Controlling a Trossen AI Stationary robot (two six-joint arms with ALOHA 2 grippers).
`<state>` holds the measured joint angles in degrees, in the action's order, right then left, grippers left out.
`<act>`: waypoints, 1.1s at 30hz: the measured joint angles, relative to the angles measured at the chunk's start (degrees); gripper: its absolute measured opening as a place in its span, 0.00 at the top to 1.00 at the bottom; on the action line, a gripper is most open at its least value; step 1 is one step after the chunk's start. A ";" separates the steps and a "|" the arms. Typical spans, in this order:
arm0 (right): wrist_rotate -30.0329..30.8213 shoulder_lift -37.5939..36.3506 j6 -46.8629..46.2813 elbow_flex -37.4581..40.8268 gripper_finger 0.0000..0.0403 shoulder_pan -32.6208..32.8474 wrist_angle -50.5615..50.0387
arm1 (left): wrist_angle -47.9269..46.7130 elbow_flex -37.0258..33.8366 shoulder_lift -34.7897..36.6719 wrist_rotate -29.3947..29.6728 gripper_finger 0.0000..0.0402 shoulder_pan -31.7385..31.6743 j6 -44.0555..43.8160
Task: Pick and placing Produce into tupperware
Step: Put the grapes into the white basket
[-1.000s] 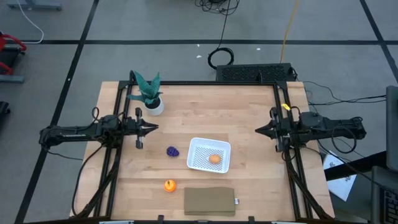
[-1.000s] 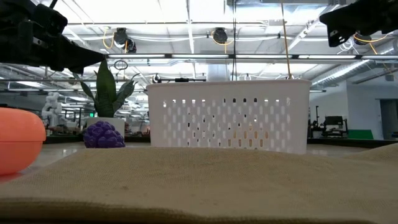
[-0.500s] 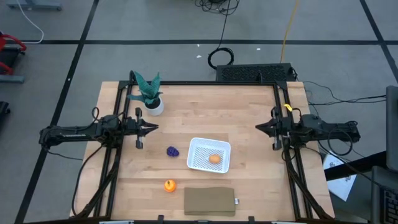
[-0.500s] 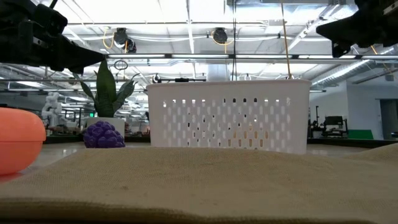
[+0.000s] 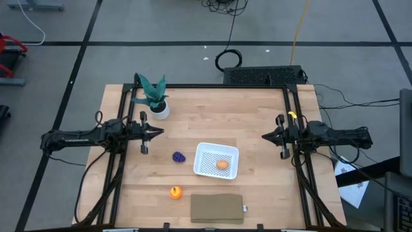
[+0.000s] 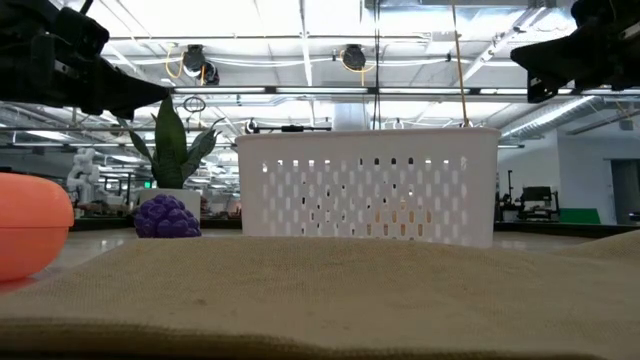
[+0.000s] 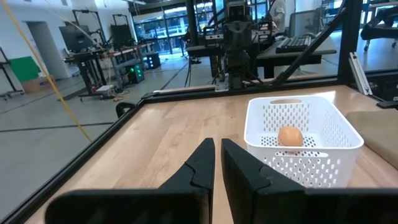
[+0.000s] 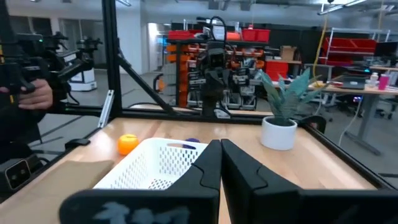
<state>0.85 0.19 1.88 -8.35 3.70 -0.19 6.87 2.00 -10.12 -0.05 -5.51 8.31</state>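
The white square tupperware (image 5: 209, 154) sits on the wooden table with the tan-yellow lump (image 5: 222, 164) inside it, which also shows in the left wrist view (image 7: 289, 135). The purple cluster (image 5: 179, 156) lies on the table left of the tupperware. The orange ball (image 5: 176, 192) rests nearer the near edge. My left gripper (image 5: 159, 132) hovers shut at the table's left side, above and beyond the cluster. My right gripper (image 5: 265, 136) hovers shut at the right side, pointing toward the tupperware. Neither holds anything.
A green-leaved plant in a white pot (image 5: 156, 103) stands near the far-left corner. A flat brown slab (image 5: 217, 207) lies at the near edge. Black frame rails (image 5: 122, 161) run along the table's sides. A person's hand (image 8: 28, 93) shows beyond the table.
My right gripper has sunk a little and shifted slightly toward the table's left and near edge, staying shut. The produce and the tupperware have not moved.
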 joint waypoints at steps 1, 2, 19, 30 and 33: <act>-0.22 0.00 0.10 0.43 1.00 0.00 0.65 | -0.08 0.00 0.00 0.02 0.92 0.01 0.01; -0.93 0.00 0.37 0.72 1.00 0.00 1.31 | -0.24 0.00 0.00 0.07 0.92 -0.01 0.01; -2.46 0.00 3.62 1.13 1.00 0.00 0.84 | -0.76 0.00 0.00 0.20 0.92 0.01 2.46; -2.46 -0.04 3.31 2.10 1.00 0.02 2.76 | 2.03 0.02 0.01 0.18 0.92 0.01 0.61; -2.46 -0.02 3.36 3.66 1.00 0.02 2.59 | 2.14 0.02 0.01 0.17 0.92 0.01 0.51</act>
<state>-1.60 0.16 5.24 -4.69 3.73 2.40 9.01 2.02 -10.11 0.12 -5.50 8.82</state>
